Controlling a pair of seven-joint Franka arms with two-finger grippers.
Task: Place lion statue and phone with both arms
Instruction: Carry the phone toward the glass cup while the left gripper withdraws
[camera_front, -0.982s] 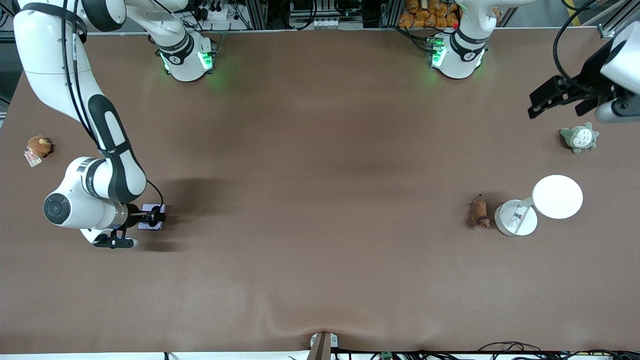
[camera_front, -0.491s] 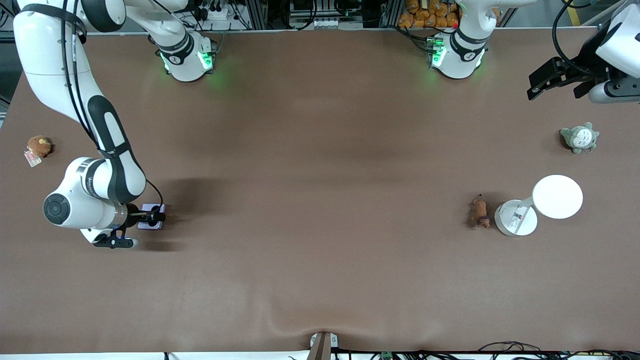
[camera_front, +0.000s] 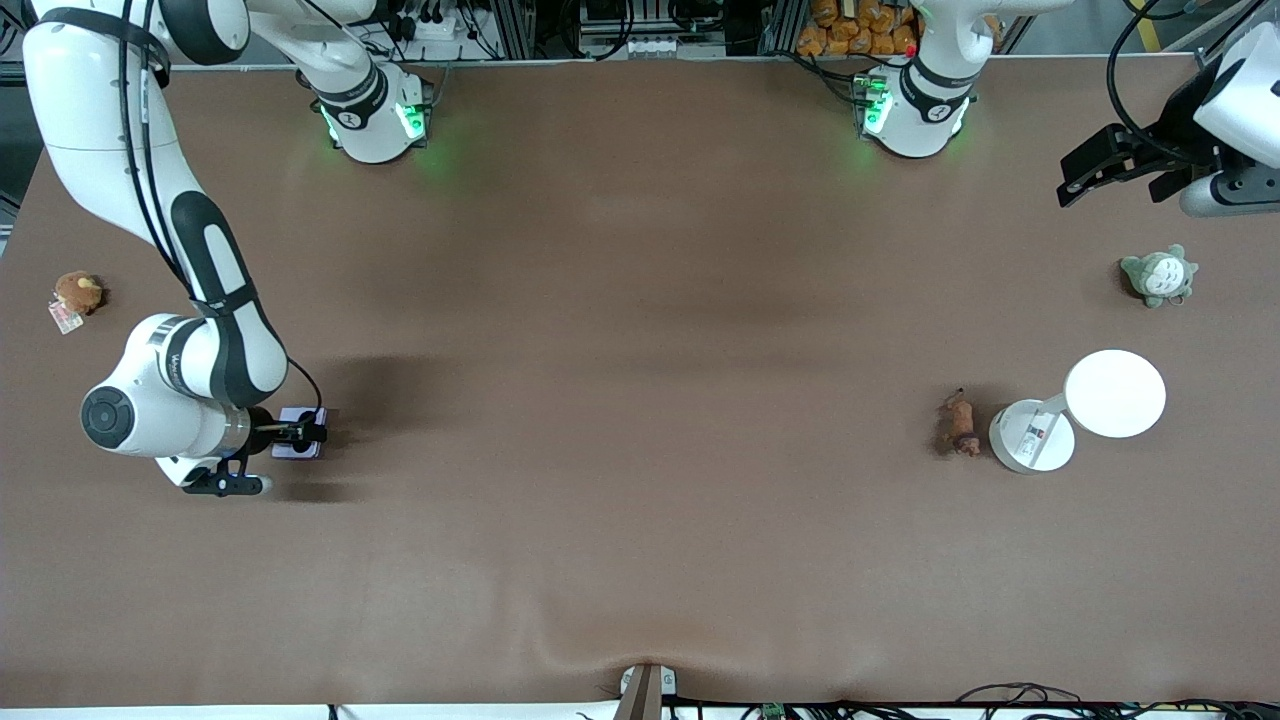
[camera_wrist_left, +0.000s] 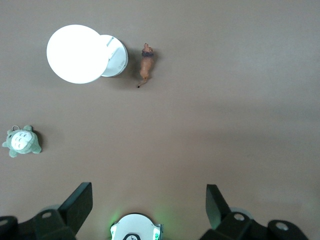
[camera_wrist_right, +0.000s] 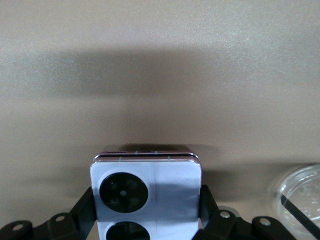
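Lavender phone (camera_wrist_right: 146, 197) sitting clamped in right gripper (camera_front: 300, 432), shifting slightly toward the right arm's end. Hovering with fingers spread, left gripper (camera_front: 1125, 172) drifting well apart from lion statue (camera_front: 961, 424) beside white disc lamp (camera_front: 1085, 405), grasp still pending.

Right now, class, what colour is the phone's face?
Pale lavender phone with black camera circles; right wrist view.

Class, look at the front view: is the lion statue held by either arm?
No. The lion statue lies on the table beside the lamp's base, no arm touching it.
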